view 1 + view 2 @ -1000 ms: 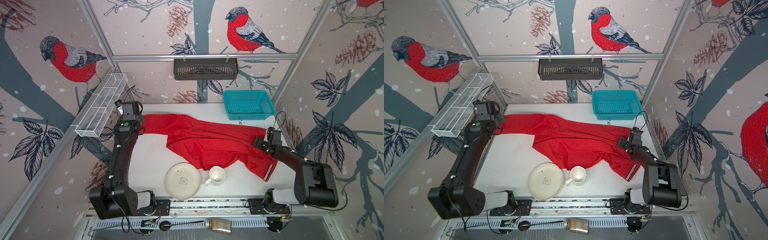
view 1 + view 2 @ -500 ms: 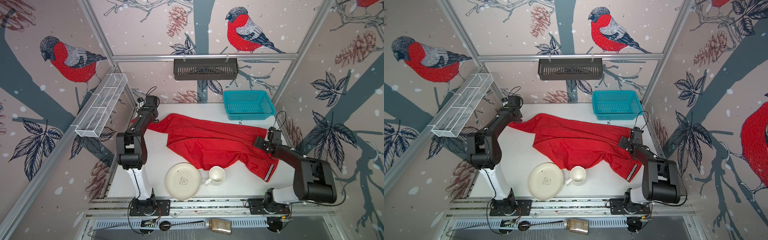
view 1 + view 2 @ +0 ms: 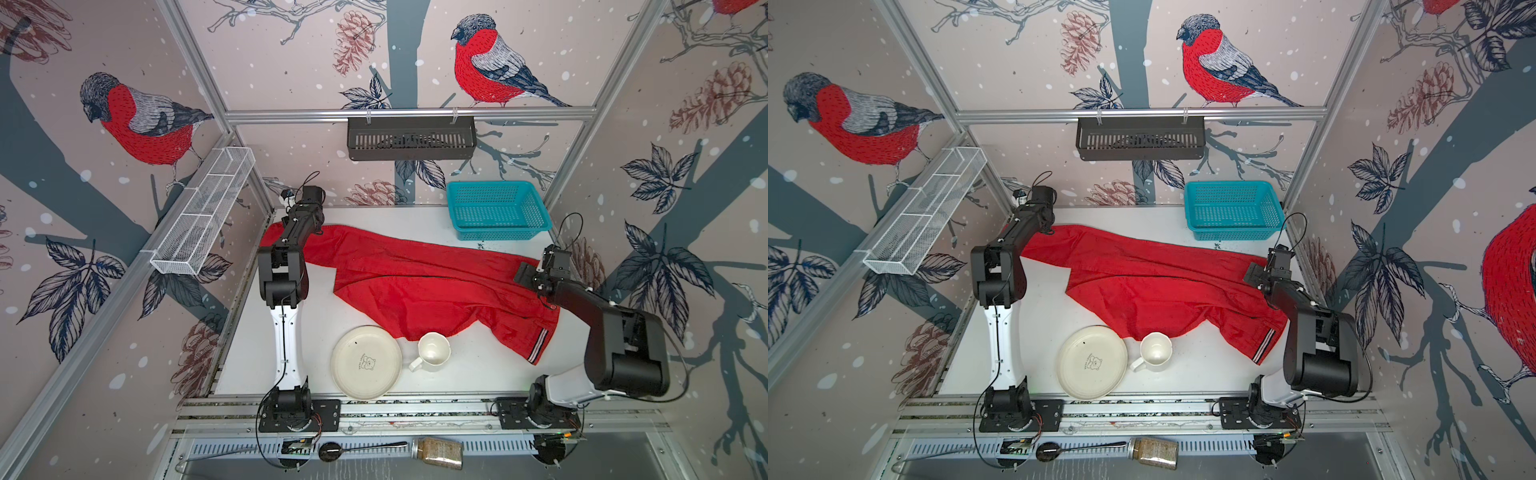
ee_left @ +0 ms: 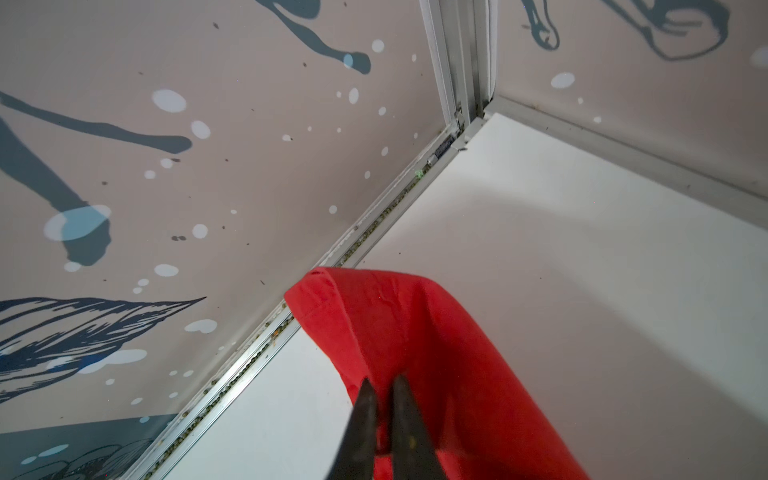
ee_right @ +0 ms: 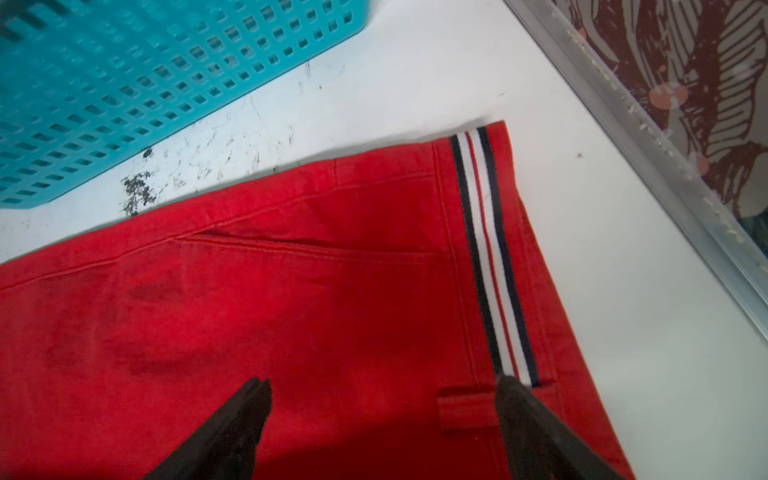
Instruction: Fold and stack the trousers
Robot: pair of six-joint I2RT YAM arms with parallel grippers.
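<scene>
The red trousers sprawl across the white tabletop. One leg end lies in the far left corner, the waist with its striped band is at the right, and a fold lies just beside the mug. The cloth looks thin, soft and light. We expect it to sag and slide, so seams and hems seem the surest holds. Our left claw is at the leg end, jaws a slit apart; we cannot tell whether cloth is pinched. Our right claw hangs released, spread wide over the waist beside a belt loop.
</scene>
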